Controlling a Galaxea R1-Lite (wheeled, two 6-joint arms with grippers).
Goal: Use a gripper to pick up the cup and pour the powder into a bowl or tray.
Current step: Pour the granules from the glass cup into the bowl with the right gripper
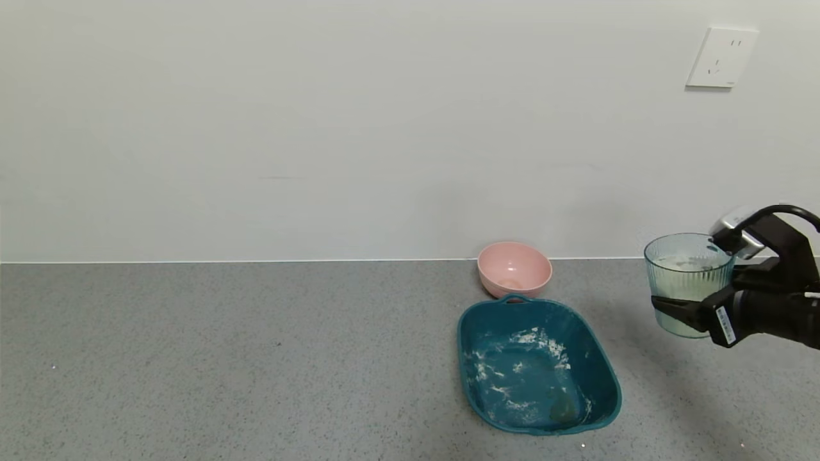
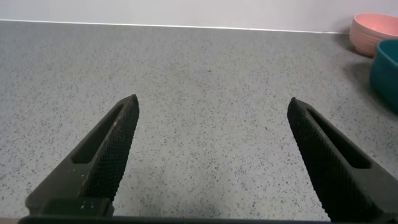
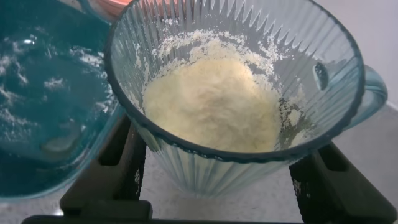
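Note:
My right gripper [image 1: 688, 301] is shut on the ribbed, pale blue-green cup [image 1: 682, 275] and holds it upright above the counter, to the right of the dark teal tray [image 1: 462, 346]. White powder [image 1: 684, 264] lies in the cup. In the right wrist view the cup [image 3: 205, 168] sits between the two fingers of my right gripper [image 3: 224, 165], with the heap of powder [image 3: 214, 102] inside and its handle on the right side. The tray [image 3: 37, 124] shows beside the cup, smeared with white powder. My left gripper [image 2: 212, 112] is open and empty over bare counter.
A pink round bowl [image 1: 514, 267] stands just behind the tray, near the wall; it also shows in the left wrist view [image 2: 373, 31] beside the tray's edge [image 2: 387, 71]. The grey speckled counter [image 1: 224, 358] stretches to the left. A wall socket [image 1: 722, 57] is at upper right.

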